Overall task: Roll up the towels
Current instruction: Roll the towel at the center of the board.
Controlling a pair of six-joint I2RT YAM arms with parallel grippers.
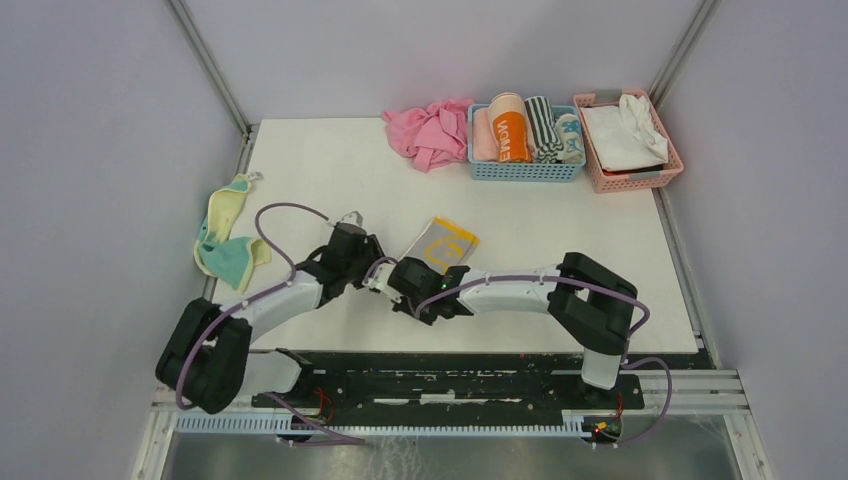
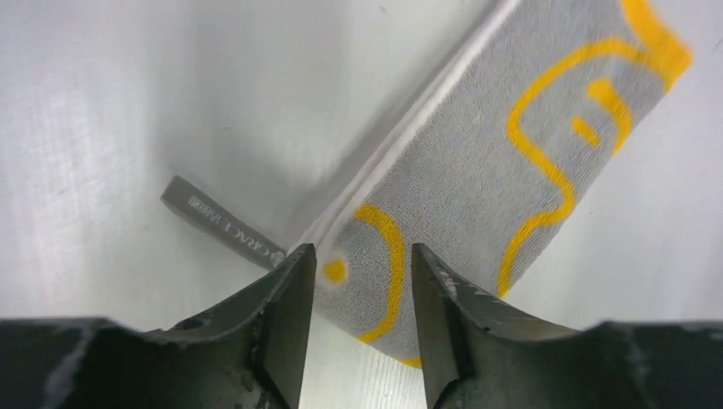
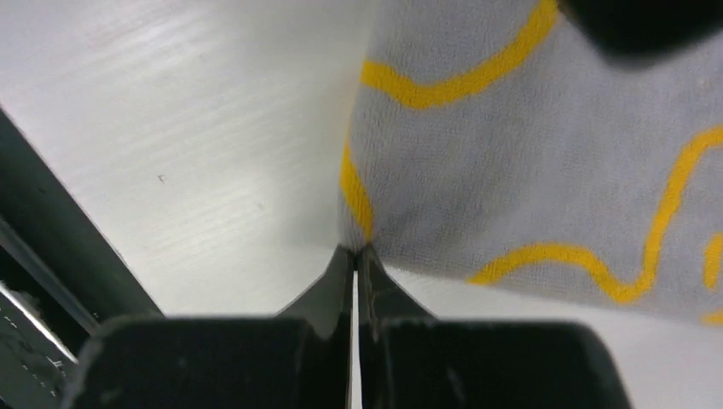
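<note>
The light grey towel with yellow marks (image 1: 447,243) lies folded flat at the table's middle. It also shows in the left wrist view (image 2: 503,170) and in the right wrist view (image 3: 546,162). My left gripper (image 1: 380,268) is open, and its jaws straddle the towel's near corner (image 2: 362,273). My right gripper (image 1: 408,278) is shut on the towel's edge (image 3: 356,251). The pale yellow towel with teal (image 1: 228,235) lies crumpled at the table's left edge, apart from both grippers.
A plain pink cloth (image 1: 432,130) lies at the back. Beside it a blue basket (image 1: 525,172) holds several rolled towels. A pink basket (image 1: 632,182) holds white cloth. The grey towel's label tag (image 2: 222,223) sticks out on the table.
</note>
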